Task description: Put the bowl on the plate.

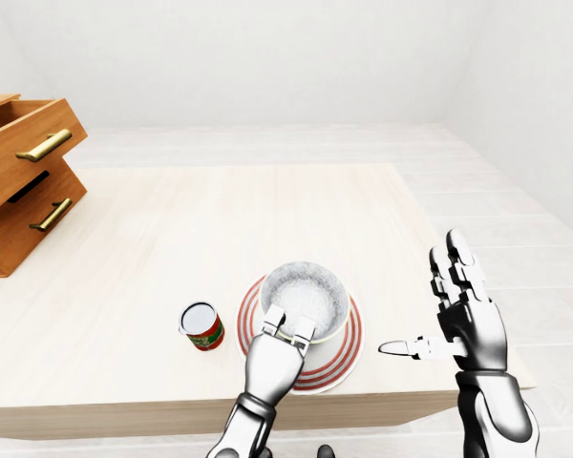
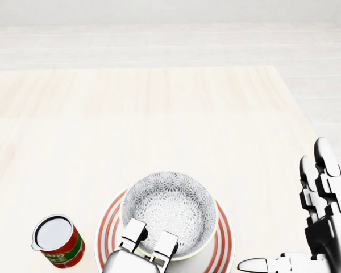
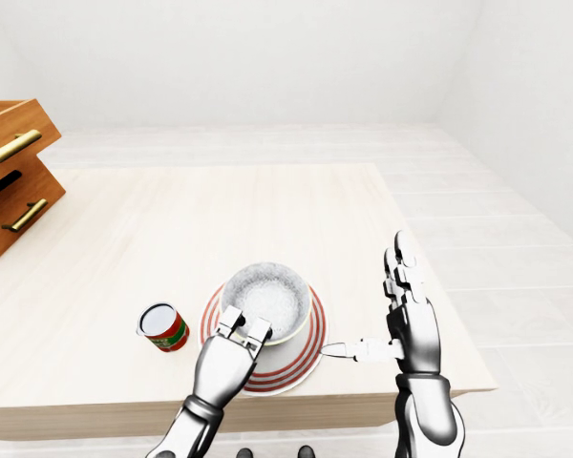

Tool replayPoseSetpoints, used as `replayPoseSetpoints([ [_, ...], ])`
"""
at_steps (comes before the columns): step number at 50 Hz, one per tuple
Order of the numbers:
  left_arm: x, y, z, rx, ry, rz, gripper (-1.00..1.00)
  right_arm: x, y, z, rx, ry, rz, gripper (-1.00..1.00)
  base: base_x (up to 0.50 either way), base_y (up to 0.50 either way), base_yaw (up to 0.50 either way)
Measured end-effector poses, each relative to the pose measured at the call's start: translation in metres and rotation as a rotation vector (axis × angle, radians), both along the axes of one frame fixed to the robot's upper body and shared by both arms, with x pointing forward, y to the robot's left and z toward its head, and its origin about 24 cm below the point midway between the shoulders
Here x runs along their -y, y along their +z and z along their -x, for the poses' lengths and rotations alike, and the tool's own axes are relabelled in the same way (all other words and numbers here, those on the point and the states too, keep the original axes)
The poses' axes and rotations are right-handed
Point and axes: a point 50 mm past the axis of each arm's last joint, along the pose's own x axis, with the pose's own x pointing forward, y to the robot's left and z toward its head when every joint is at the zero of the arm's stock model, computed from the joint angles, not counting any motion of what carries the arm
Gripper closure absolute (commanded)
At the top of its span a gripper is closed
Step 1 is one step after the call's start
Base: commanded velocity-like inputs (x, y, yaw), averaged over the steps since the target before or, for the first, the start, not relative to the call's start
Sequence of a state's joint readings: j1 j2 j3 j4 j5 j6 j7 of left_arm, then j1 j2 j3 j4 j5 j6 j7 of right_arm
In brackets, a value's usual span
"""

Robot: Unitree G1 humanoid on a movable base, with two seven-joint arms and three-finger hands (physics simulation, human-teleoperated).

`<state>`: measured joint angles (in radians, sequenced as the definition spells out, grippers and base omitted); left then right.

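Bowl [image 2: 169, 210], grey-patterned inside, sits on the red-ringed plate [image 2: 223, 239] at the lower centre of the head view, on the pale wooden table [image 2: 159, 114]. The left hand [image 2: 137, 255] rises from the bottom edge and lays two fingers [image 2: 133, 232] over the bowl's lower rim. Its thumb is hidden, so a pinch cannot be confirmed. The right hand [image 2: 324, 233], at lower right, is spread wide, fingers upright and thumb pointing left, apart from the plate. A red can [image 2: 58, 240] stands just left of the plate.

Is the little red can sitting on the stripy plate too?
No, the can stands on the table, to the left of the plate in the head view and apart from its rim.
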<state>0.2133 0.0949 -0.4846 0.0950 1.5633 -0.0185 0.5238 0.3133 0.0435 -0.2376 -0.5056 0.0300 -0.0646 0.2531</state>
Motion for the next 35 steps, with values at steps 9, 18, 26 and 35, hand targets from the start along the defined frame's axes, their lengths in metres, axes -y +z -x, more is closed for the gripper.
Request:
replayPoseSetpoints([
  [9, -0.0002, -0.0011, -0.0011, -0.002, 0.004, -0.006, 1.00, 0.0004, 0.0012, 0.0008, 0.002, -0.001, 0.001, -1.00, 0.00, 0.00, 0.00],
  [18, 0.0003, -0.0009, -0.0011, 0.002, 0.004, -0.013, 1.00, 0.0005, 0.0026, 0.0018, 0.004, -0.002, 0.002, -1.00, 0.00, 0.00, 0.00],
  [26, 0.0003, -0.0009, -0.0011, 0.004, 0.004, -0.016, 1.00, 0.0006, 0.0031, 0.0021, 0.005, -0.003, 0.003, -1.00, 0.00, 0.00, 0.00],
  [35, 0.0006, -0.0006, -0.0010, 0.009, 0.006, -0.023, 1.00, 0.0005, 0.0021, 0.0010, 0.003, -0.003, 0.003, -1.00, 0.00, 0.00, 0.00],
])
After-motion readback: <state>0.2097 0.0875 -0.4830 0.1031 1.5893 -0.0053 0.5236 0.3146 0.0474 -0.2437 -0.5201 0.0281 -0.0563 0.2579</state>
